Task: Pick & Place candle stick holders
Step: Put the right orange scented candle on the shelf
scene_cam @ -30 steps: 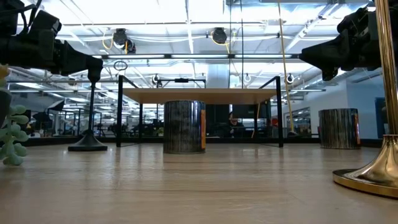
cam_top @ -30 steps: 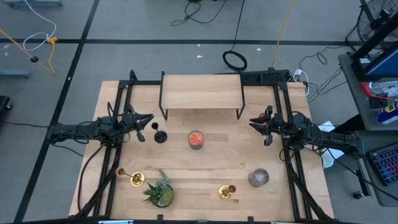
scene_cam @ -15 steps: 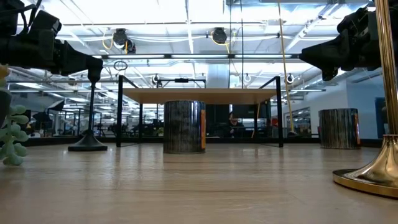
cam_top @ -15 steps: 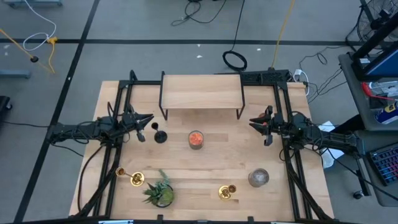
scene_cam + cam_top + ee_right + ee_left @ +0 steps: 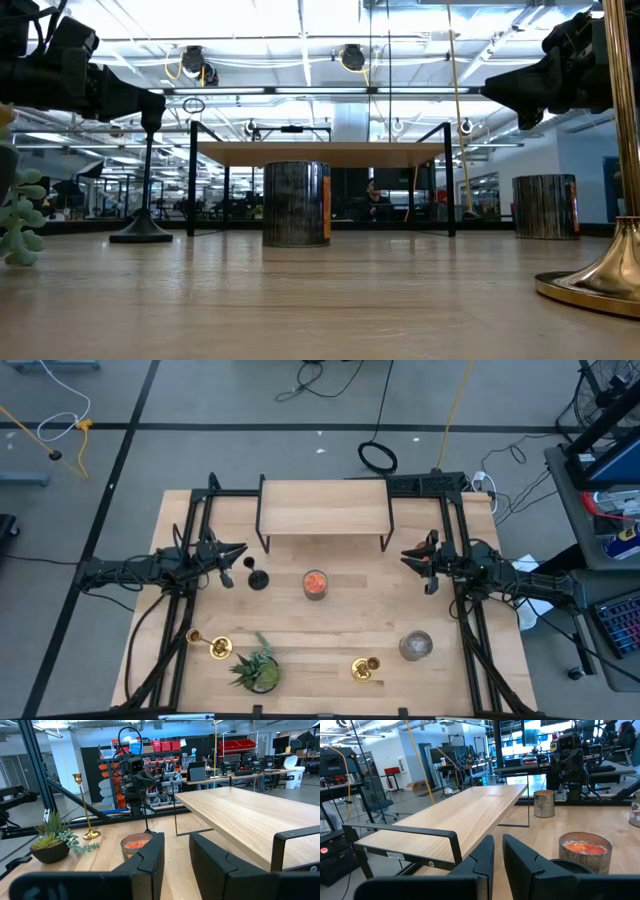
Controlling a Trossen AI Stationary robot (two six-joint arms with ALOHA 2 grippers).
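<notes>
Candle stick holders are standing in three spots around the orange-filled glass jar [image 5: 315, 584] at the middle of the counter [image 5: 330, 630]. The matt black holder [image 5: 258, 578] is standing just left of that jar, close to the left pincer [image 5: 232, 563]. One brass holder [image 5: 212, 647] is standing nearer the front edge, left of the jar and beside the small green potted plant [image 5: 257, 666]; the other brass holder [image 5: 365, 669] is sitting at the front, right of the jar, near a grey-filled glass jar [image 5: 415, 646]. Behind the orange jar is standing a low wooden shelf [image 5: 323, 508]. The left pincer is hovering with its fingers [image 5: 480, 862] spread a little, holding nothing. The right pincer [image 5: 417, 566] is hanging well right of the jar, its fingers [image 5: 150, 855] likewise slightly parted and empty.
</notes>
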